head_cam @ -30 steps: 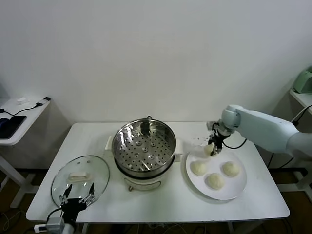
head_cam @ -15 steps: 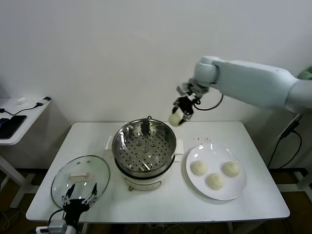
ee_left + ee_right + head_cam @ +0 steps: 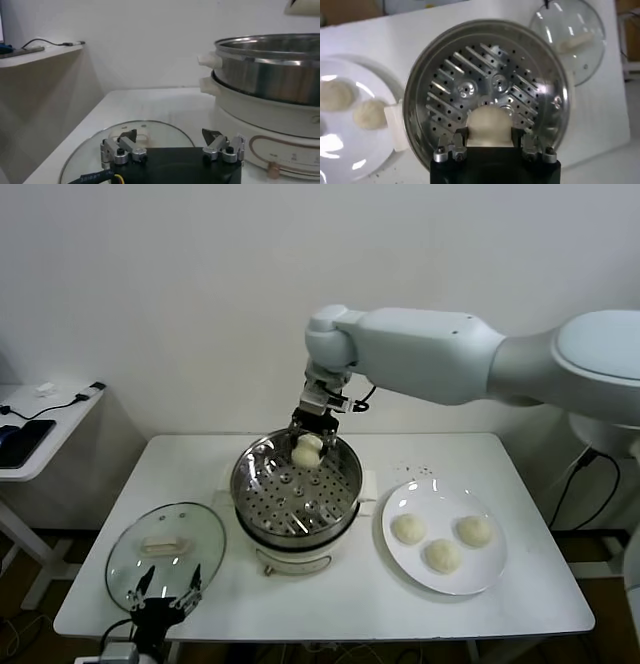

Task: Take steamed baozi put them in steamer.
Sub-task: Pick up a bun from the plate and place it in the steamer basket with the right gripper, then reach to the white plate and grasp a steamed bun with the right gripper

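Head: right gripper [image 3: 308, 446] clamps one baozi [image 3: 306, 451] over the steamer [image 3: 296, 484]; three buns [image 3: 440, 540] sit on the plate [image 3: 490, 569].
Left wrist: left gripper [image 3: 172, 144] spread apart, over the glass lid [image 3: 95, 150].
Right wrist: baozi [image 3: 489, 123] hangs above the perforated tray [image 3: 470, 85].

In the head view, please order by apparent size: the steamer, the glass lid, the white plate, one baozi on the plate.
1. steamer
2. white plate and glass lid: they look about alike, so I do not rank them
3. baozi, clearly the smallest
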You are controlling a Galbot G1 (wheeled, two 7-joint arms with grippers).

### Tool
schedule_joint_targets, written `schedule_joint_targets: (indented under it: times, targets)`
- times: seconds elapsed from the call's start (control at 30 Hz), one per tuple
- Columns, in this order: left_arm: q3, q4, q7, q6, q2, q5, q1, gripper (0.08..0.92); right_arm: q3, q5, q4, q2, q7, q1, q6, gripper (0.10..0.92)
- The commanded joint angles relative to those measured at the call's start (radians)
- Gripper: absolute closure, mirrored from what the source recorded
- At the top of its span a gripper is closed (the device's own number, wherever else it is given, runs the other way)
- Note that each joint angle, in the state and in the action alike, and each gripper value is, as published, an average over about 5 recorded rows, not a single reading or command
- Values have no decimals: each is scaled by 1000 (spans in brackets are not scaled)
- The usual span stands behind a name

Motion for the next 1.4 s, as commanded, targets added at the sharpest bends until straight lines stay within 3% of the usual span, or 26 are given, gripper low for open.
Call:
schedule_joint_targets:
  times: [0.03,0.27,0.63,0.87,1.0,1.27,1.4]
  targets:
    - [7,5,-8,-11,-2,6,6,177,71,-249,-156,65,31,-136,143,440]
    - [10,-1,-12,-14,-4,12,15,177,137,-327,-312,121,73,-207,161,440]
    - [9,-3,-15,-14,-12,11,17,177,199,-339,-416,176,95,-271,159,435]
    - [4,-11,-15,-9,-14,7,18,177,191,-292,-420,180,90,-266,158,296]
    - [3,-12,-14,-7,-14,8,20,177,176,-202,-375,157,56,-229,153,215]
    - [6,-25,-7,5,-19,6,19,177,90,128,-213,-3,-74,-18,94,203]
    - [5,-32,-7,12,-21,3,18,177,-65,420,-70,-146,-76,146,-77,203]
